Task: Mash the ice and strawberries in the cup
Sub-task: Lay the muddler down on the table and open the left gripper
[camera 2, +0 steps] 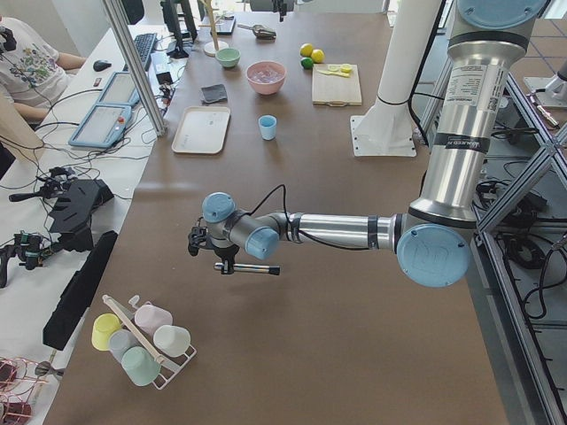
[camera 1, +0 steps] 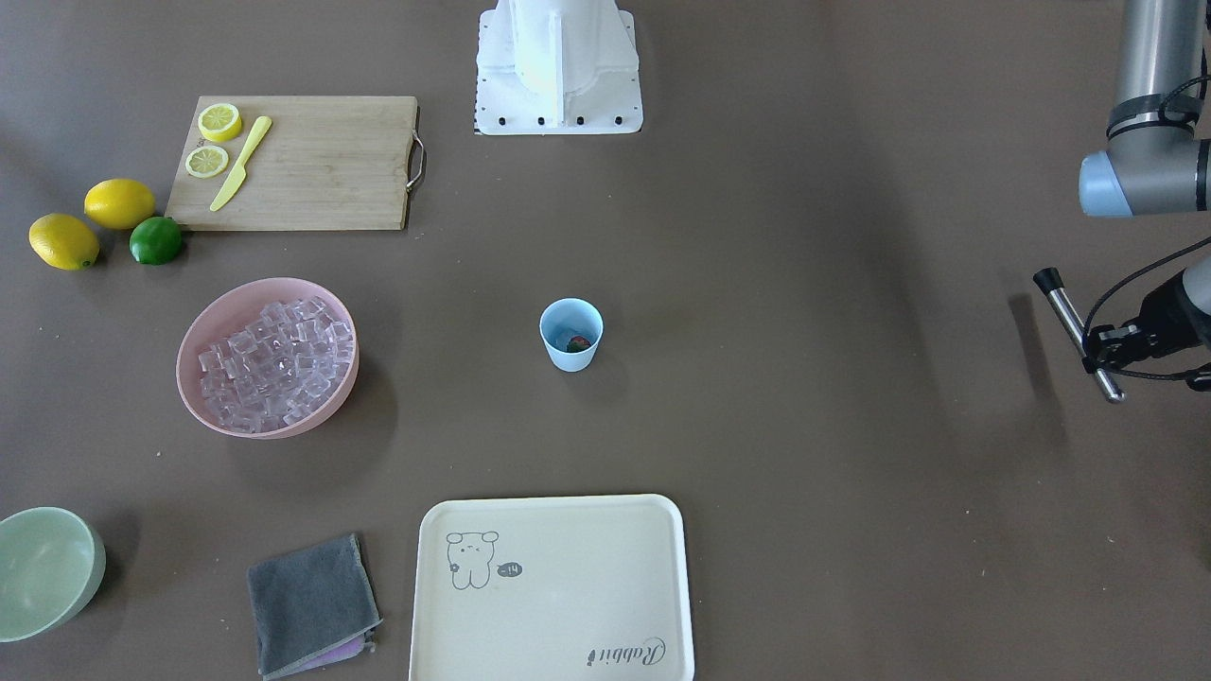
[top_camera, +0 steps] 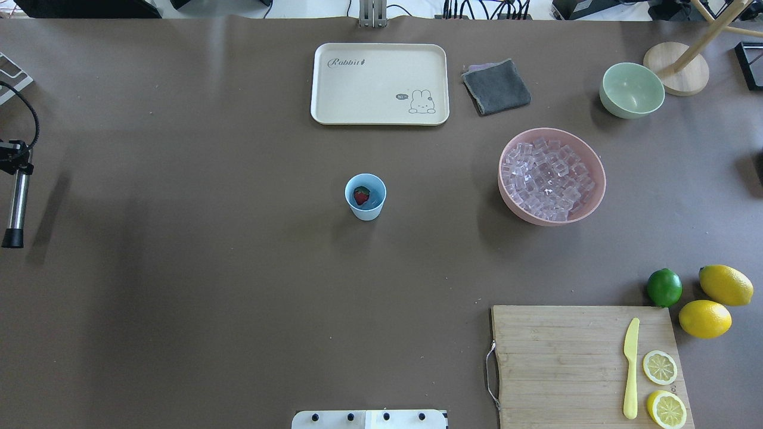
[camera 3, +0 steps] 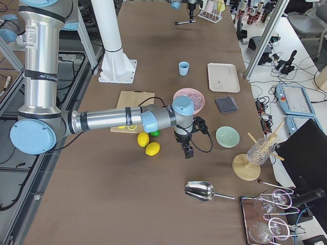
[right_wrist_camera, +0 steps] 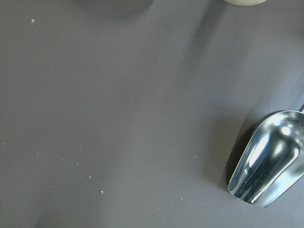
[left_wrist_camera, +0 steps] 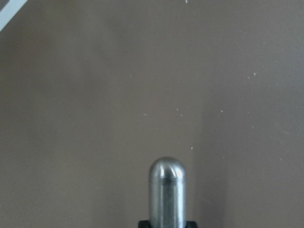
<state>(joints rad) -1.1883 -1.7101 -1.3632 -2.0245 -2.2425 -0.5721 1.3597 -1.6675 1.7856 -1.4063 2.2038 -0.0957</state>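
Note:
The light-blue cup (top_camera: 365, 198) stands upright mid-table, also in the front view (camera 1: 570, 333). A small red strawberry (top_camera: 360, 195) lies inside it; I cannot tell whether any ice is in there too. The ice (top_camera: 548, 179) is heaped in a pink bowl (top_camera: 514, 204) to the cup's right. My left gripper (top_camera: 18, 164) is far left of the cup, above the table, shut on a steel muddler (top_camera: 16, 202) with a black tip; it also shows in the front view (camera 1: 1097, 357). My right gripper (camera 3: 188, 150) hangs near the lemons; it is open.
A cream tray (top_camera: 380, 83), grey cloth (top_camera: 496, 86) and pale green bowl (top_camera: 632, 89) lie along the far edge. A cutting board (top_camera: 560, 363) carries a yellow knife and lemon slices, with two lemons and a lime (top_camera: 664, 287) beside it. A metal scoop (right_wrist_camera: 266, 156) lies under the right wrist.

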